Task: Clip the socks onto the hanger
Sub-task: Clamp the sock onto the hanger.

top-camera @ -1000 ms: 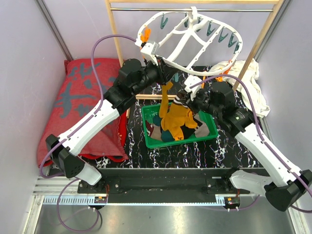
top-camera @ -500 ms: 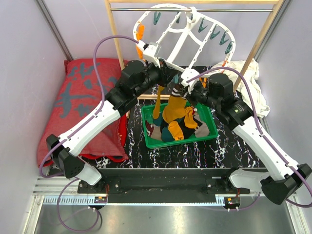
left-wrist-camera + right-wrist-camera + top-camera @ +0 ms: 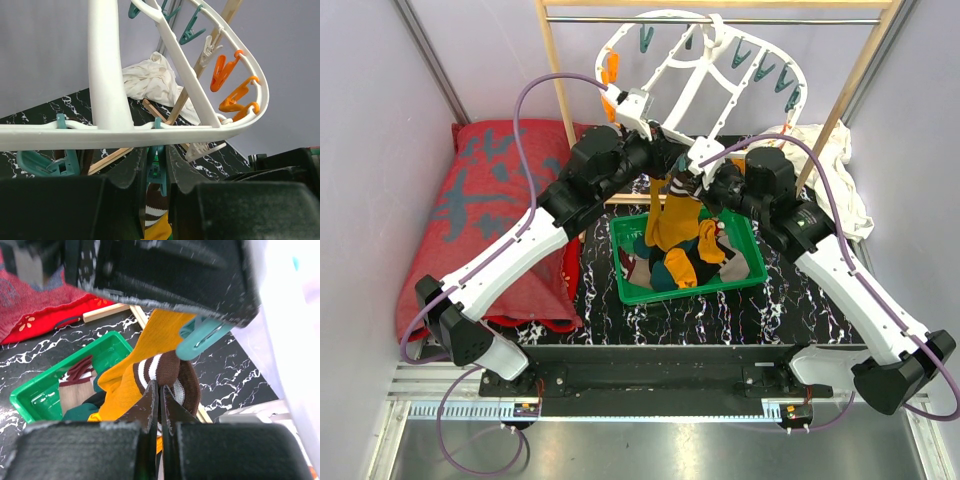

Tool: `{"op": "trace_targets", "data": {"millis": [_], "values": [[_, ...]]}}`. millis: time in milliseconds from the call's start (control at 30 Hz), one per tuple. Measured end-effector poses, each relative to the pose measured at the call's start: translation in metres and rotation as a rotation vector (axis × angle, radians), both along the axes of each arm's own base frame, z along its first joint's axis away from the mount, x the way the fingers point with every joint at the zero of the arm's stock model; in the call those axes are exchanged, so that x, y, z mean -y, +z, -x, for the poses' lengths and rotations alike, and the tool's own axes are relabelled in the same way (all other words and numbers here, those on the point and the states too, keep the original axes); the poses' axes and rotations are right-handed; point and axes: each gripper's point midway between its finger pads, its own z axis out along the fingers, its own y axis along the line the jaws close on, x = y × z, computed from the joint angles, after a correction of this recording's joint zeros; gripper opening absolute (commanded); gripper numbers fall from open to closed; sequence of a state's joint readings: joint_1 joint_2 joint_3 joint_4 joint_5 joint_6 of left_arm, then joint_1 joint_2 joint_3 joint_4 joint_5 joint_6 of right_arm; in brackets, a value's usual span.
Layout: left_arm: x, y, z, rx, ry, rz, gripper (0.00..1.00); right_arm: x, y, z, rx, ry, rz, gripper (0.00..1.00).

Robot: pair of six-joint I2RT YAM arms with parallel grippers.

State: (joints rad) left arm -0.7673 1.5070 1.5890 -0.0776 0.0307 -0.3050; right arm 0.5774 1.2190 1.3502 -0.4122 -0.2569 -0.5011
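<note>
The white oval hanger hangs tilted from the rail, with teal and orange pegs along its rim. My left gripper is shut on a teal peg under the hanger's rim. My right gripper is shut on the brown-and-white striped cuff of the mustard sock. It holds that cuff just below the same teal peg. The sock hangs down into the green basket, where other socks lie. In the top view the left gripper and right gripper almost meet.
The light wooden rack frame stands round the hanger. A red cloth lies at the left. A white cloth is heaped at the back right. The tabletop is black marble. Orange pegs sit at the hanger's left and right ends.
The hanger's near rim has swung down and its frame stands steeper. My right gripper has carried the sock's cuff up and left to the peg that the left gripper holds.
</note>
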Motion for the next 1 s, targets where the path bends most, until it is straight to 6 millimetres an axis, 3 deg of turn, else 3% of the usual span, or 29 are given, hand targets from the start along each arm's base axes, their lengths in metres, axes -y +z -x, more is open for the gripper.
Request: {"op": "trace_targets", "data": {"millis": [300, 1000], "values": [[-0.001, -0.002, -0.002, 0.016, 0.03, -0.025, 0.06, -0.001, 0.012, -0.001, 0.026, 0.001, -0.016, 0.0], [0.0, 0.0, 0.0, 0.014, 0.046, -0.041, 0.07, -0.012, 0.013, 0.003, 0.023, 0.057, -0.031, 0.0]]}}
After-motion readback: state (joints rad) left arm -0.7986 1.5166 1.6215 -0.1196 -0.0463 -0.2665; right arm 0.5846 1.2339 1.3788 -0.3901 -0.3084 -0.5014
